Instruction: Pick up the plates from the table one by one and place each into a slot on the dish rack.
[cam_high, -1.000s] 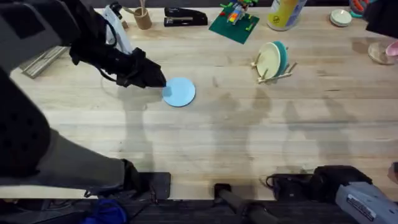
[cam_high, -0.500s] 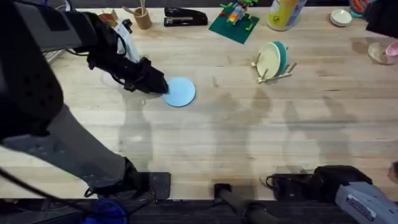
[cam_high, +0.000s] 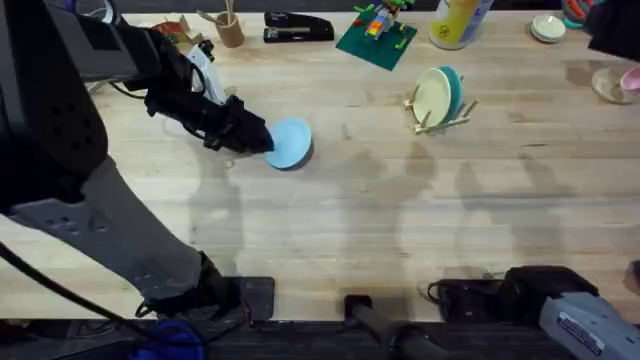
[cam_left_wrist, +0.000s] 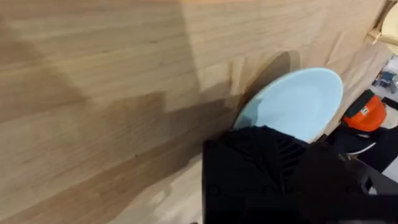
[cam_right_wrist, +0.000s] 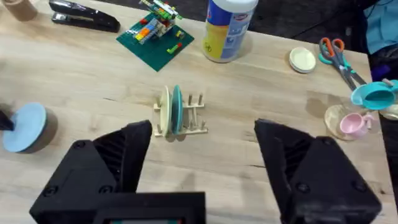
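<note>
Pressed at the rim by the left hand's closed fingers, the light blue plate tilts up off the wooden surface, well apart from the dish rack, while the right hand hangs open.

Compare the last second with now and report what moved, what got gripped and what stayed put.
The left gripper closed in on the light blue plate and now presses down on its left edge, gripping nothing. The plate has tipped up off the table; it lay flat before. The dish rack with its cream and teal plates has not moved, and the right gripper stays open, away from them.
</note>
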